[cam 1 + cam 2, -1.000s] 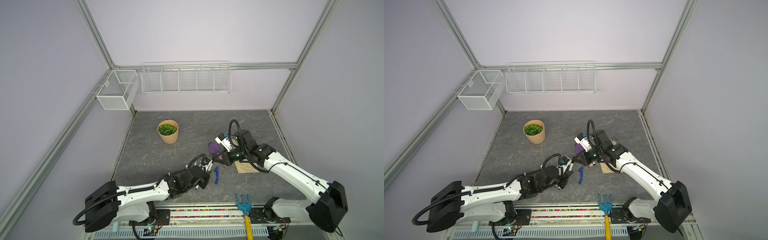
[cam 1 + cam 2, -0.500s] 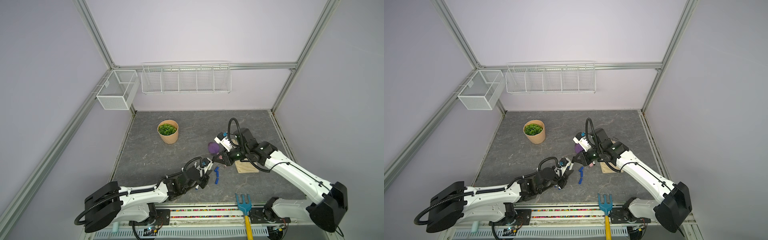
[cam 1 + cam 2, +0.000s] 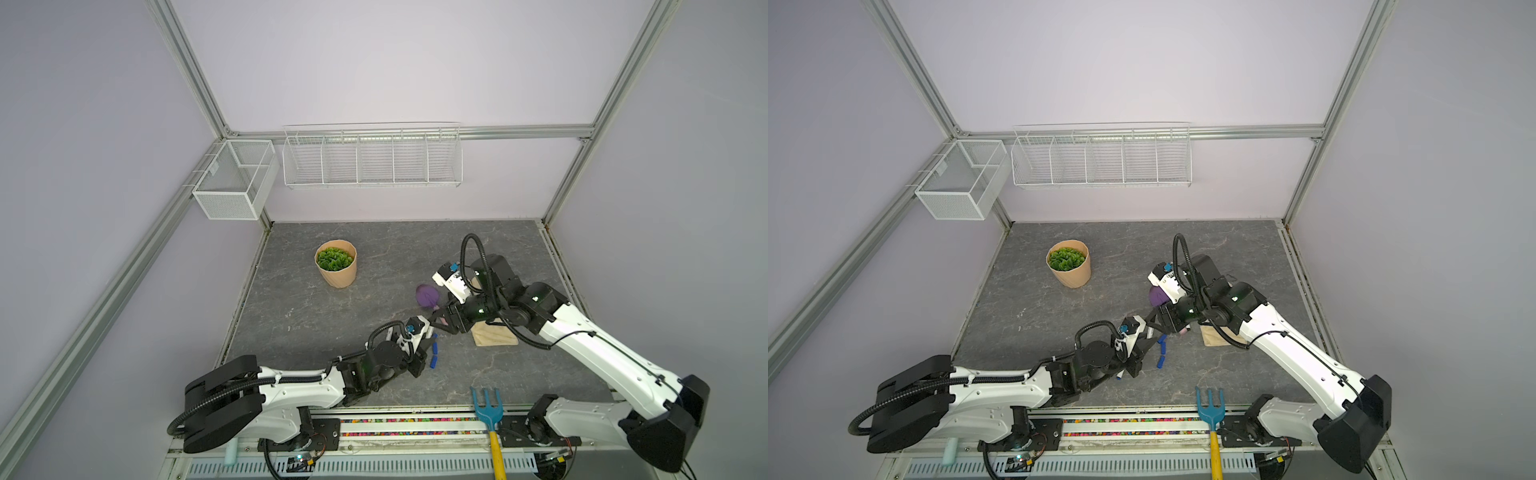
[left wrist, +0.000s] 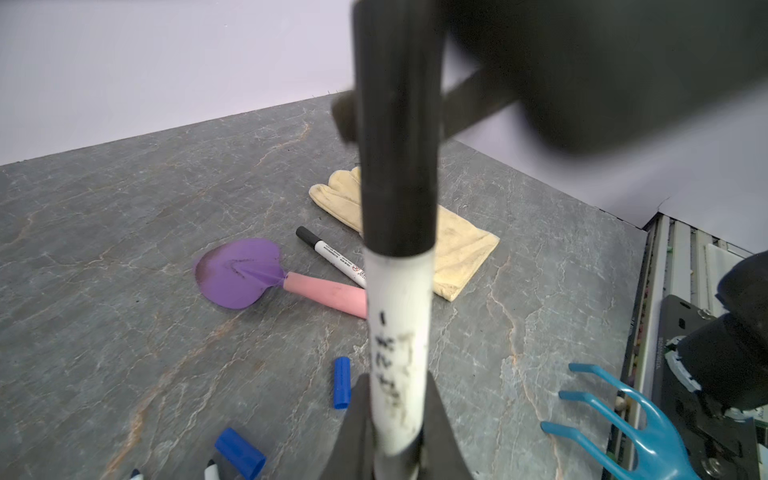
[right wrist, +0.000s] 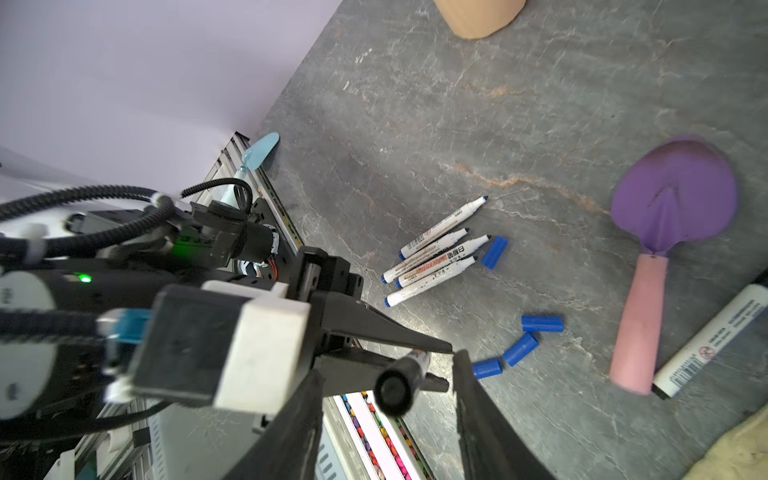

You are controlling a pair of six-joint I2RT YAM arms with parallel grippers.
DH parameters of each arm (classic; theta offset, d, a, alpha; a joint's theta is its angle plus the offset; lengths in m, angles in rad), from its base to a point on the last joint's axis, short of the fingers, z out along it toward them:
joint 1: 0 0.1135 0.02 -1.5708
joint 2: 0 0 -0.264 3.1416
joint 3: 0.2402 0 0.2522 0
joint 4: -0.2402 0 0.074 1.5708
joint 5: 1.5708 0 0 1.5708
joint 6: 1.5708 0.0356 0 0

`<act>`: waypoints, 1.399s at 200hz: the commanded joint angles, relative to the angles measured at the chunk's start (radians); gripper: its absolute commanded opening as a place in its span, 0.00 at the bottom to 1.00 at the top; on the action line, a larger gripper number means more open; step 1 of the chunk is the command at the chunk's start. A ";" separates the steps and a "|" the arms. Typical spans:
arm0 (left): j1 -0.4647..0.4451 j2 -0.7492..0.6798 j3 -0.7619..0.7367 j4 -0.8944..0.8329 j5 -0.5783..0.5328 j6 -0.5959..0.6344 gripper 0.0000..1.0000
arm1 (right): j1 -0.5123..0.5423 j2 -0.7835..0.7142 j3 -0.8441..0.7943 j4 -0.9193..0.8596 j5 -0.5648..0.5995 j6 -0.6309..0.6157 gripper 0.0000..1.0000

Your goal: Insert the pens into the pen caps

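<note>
Trowel [image 5: 665,208] beside capped pen [image 5: 715,336], glove [image 4: 457,249] near

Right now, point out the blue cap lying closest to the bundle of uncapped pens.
The lone blue cap beside the tips of the four uncapped pens; the other three blue caps lie in a curved row farther off.

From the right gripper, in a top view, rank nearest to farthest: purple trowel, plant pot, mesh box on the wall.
1. Purple trowel, just behind the right gripper.
2. Plant pot, farther back on the left.
3. Mesh box, up on the left wall.
</note>
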 commanded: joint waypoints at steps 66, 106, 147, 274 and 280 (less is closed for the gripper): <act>-0.008 0.002 -0.011 0.056 -0.023 -0.026 0.00 | -0.010 0.047 0.032 -0.008 0.031 -0.021 0.48; -0.010 -0.012 -0.010 0.041 -0.027 -0.029 0.00 | -0.010 0.068 0.024 0.003 0.031 -0.022 0.37; -0.010 -0.025 0.001 0.034 -0.028 -0.028 0.00 | -0.010 0.074 -0.009 0.020 0.023 -0.010 0.26; 0.057 -0.110 0.078 0.200 -0.050 -0.026 0.00 | 0.059 0.135 -0.231 -0.008 0.101 0.066 0.08; 0.067 -0.115 0.075 0.205 -0.037 -0.038 0.00 | 0.052 0.137 -0.231 -0.006 0.094 0.067 0.08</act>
